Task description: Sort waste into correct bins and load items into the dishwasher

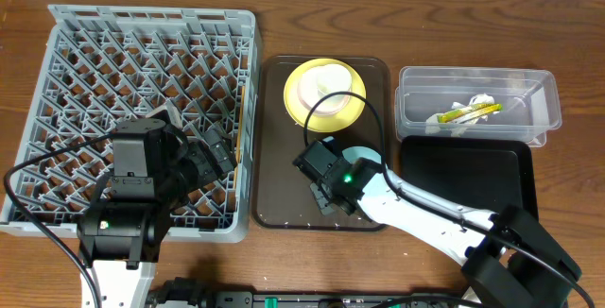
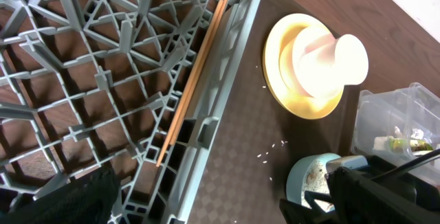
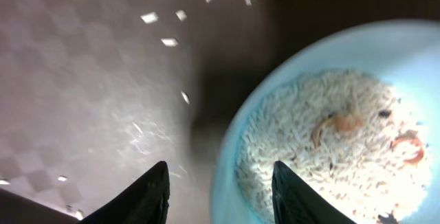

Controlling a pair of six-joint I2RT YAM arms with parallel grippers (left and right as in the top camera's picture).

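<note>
A large square grey plastic dish rack [image 1: 151, 13] fills the left side of the wooden counter [image 1: 302, 25]. It holds a pair of thin wooden chopsticks [image 1: 242, 119] lying along its right wall.

A dark brown serving tray [image 1: 284, 195] sits at the counter's middle. At its far end is a round yellow plate [image 1: 324, 117] with a small white cup [image 1: 326, 83] on it. At its near end a light blue bowl [image 3: 240, 135] holds whitish rice with orange and dark bits [image 3: 316, 135]. Loose rice grains [image 3: 168, 42] are scattered on the tray beside the bowl.

Toward the far right corner, a clear plastic rectangular tub [image 1: 473, 72] contains crumpled white paper [image 1: 482, 98] and a small yellow-green snack wrapper [image 1: 468, 112]. The wrapper's print is too small to read. A shallow black rectangular tray [image 1: 463, 171] lies just in front of the tub.

The right gripper [image 3: 220, 163] hangs over the bowl's rim with its fingers partly open, one over the brown tray and one over the rice. Whether they touch the bowl is unclear.

The left gripper [image 1: 213, 152] is above the rack's near right part. Its fingers are mostly cut off in the wrist view, but they are wide open. The arm hides part of the rack.
</note>
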